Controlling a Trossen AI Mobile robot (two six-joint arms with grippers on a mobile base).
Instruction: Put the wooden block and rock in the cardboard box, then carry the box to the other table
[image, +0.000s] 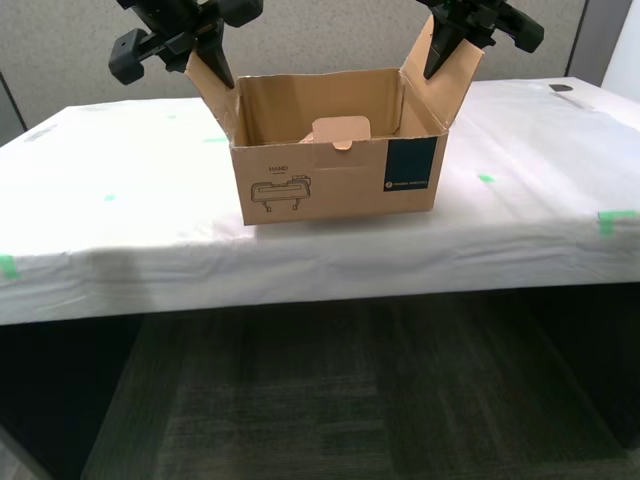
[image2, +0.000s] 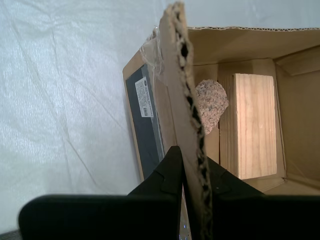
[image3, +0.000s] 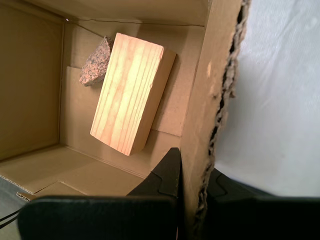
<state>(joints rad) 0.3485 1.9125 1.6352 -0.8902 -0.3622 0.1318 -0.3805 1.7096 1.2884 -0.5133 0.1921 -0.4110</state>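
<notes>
The cardboard box hangs open above the other table, which is covered in wrinkled white sheeting. Its dark teal label faces the exterior view. My first gripper is shut on the raised side flap at the exterior view's left. My second gripper is shut on the raised flap at the exterior view's right. Inside the box the wooden block lies flat on the floor, with the rock touching it. From the second wrist view the rock lies nearer the held flap than the block.
Green tape marks dot the sheeting, one of them at the table's front edge. A small dark object lies at the table's back, at the exterior view's right. Grey partition walls stand behind, and dark carpet lies below the front edge.
</notes>
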